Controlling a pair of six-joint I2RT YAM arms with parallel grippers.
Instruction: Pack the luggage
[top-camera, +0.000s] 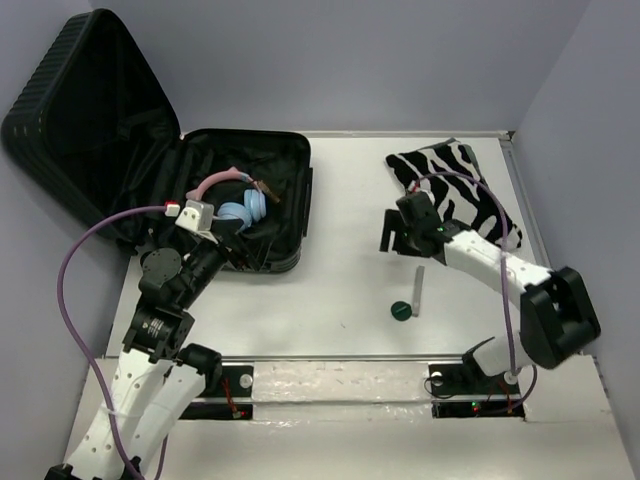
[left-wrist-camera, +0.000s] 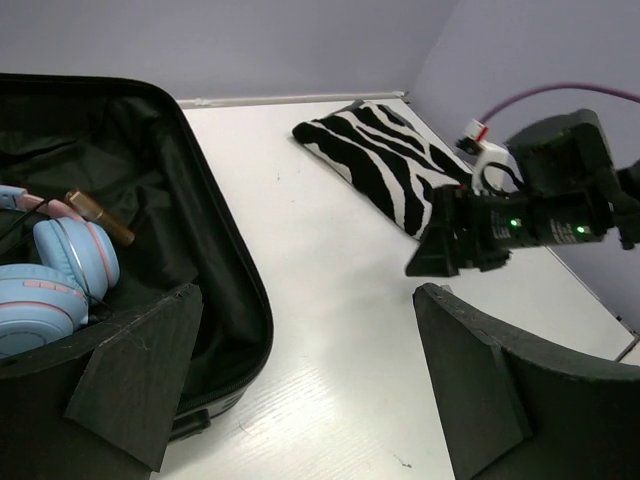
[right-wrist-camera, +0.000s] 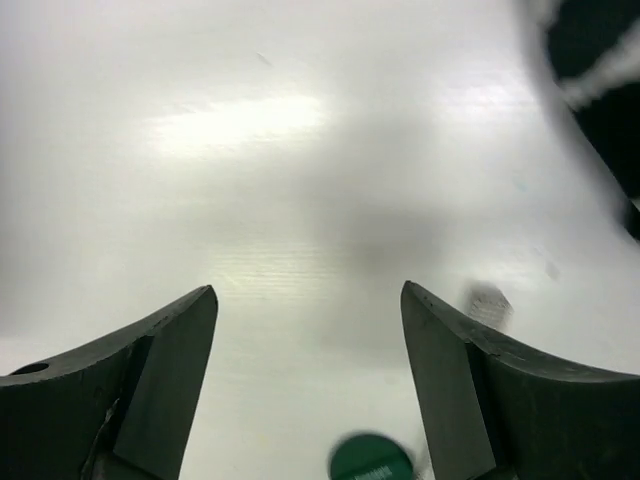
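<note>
Hovering with its jaws spread wide and nothing between them, the right gripper hung over the bare middle of the white surface, just off the near-left corner of the zebra-striped cloth that lay toward the far right corner. Near it, toward the front edge, sat a small green disc and a slim grey stick, both close together on the surface and neither one held. Across the surface, the left gripper was likewise parted and empty, poised at the near edge of the luggage, one finger over the lining and the other over the surface outside the rim. The luggage lay open at the far left corner, its ribbed lid propped up against the wall. Blue and pink headphones rested inside on the black lining, with a small brown-and-gold tube beside them. Judging by the layout, packing appeared partly done: the headphones were in, while the cloth, the disc and the stick remained outside, and the lid had yet to be closed.
</note>
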